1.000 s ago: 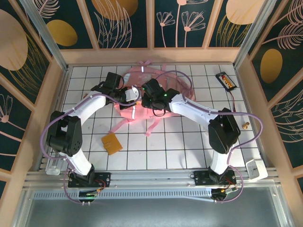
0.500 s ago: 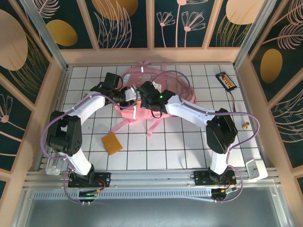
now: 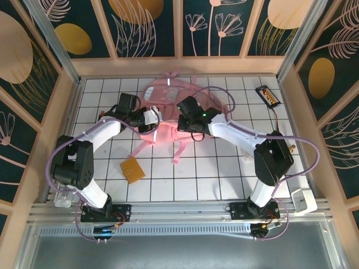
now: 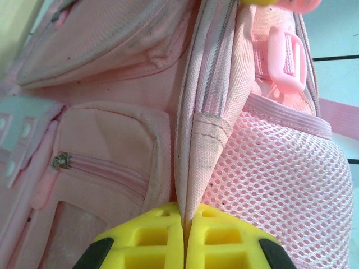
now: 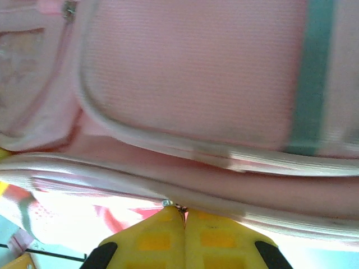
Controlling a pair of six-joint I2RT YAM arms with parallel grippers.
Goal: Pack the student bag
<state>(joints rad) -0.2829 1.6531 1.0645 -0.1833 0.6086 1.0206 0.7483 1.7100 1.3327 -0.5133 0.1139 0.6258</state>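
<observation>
The student bag, a soft pink backpack, lies at the back middle of the tiled table with its straps trailing toward me. My left gripper is at the bag's left edge. In the left wrist view its yellow fingers are shut on a fold of the student bag beside the zip, next to the mesh side pocket. My right gripper is over the bag's middle. In the right wrist view it is shut on a small metal zip pull under the front pocket.
A flat brown case lies on the tiles in front of the bag, near the left arm. A black tray sits at the back right. A small brass piece lies by the right wall. A white object rests at the near right edge.
The right gripper dipped left onto the bag, shut, then drew back to the right. The left gripper shifted slightly left, and the bag is about as wide as before.
</observation>
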